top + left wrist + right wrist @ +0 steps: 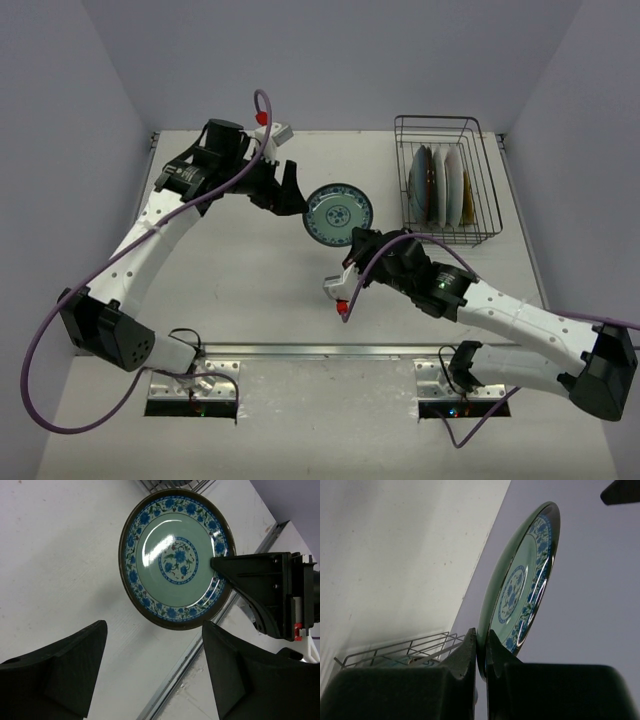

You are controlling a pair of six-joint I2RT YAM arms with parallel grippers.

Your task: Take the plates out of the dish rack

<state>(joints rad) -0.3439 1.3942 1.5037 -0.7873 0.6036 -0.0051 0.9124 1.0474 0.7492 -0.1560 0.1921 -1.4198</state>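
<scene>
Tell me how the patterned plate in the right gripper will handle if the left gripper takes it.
Probably stiff: the patterned plate looks flat and unbent though the right gripper pinches only its rim. Its glossy glaze shows glare, so it is likely slippery. Held at one edge, it may pivot if nudged.

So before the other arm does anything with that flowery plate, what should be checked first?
1. Right gripper shut on the patterned plate at its rim: ok.
2. Left gripper open with nothing in it: ok.
3. Plate's edge between the left gripper's fingers: not ok, the plate lies ahead of them.
4. Patterned plate clear of the dish rack: ok, it is well to the rack's side.
5. Plate lifted off the table: ok.
6. Rack emptied: not ok, the other plates stand upright inside.
</scene>
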